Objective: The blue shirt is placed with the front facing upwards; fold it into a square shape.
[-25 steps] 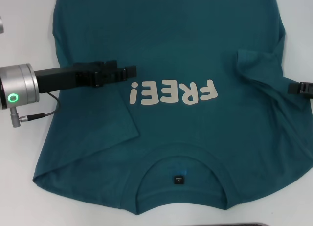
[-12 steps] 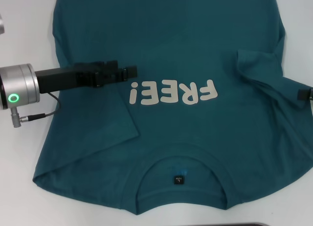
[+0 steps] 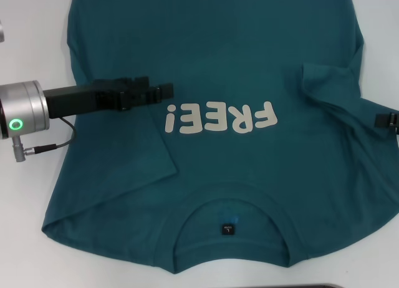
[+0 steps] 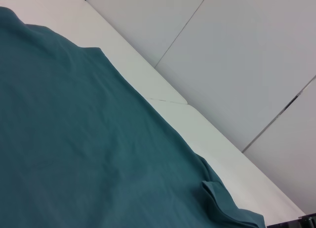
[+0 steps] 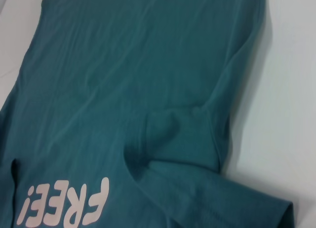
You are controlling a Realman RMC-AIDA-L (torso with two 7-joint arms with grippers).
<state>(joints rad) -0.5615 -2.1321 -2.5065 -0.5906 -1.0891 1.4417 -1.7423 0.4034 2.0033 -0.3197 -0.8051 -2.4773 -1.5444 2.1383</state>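
Left gripper [image 3: 163, 92]: You had it reaching in from the left edge of the head view, its black fingers stretched over the shirt's chest and ending just above the left end of the lettering. You could not tell from these views whether the fingers were parted or together, nor whether they pinched any cloth.
Right gripper [image 3: 388, 120]: You had only a small black piece of it showing at the right edge of the head view, at the shirt's right border. Its fingers' state could not be told.
Blue shirt [image 3: 218, 57]: It lay spread front-up over most of the head view, collar toward the bottom of the frame and hem running off the top.
Lettering [image 3: 219, 117]: "FREE!" sat across the centre, upside down in the head view.
Left sleeve [image 3: 134, 148]: It was folded inward over the body, its edge running diagonally at centre-left.
Right sleeve [image 3: 327, 82]: It was bunched and turned inward at the right of the frame; the right wrist view showed it as a rumpled fold [image 5: 177, 134] above the lettering.
Collar label [image 3: 229, 229]: A small black tag sat inside the neckline at bottom centre.
Table [image 3: 34, 38]: White surface showed at the upper left and right edges.
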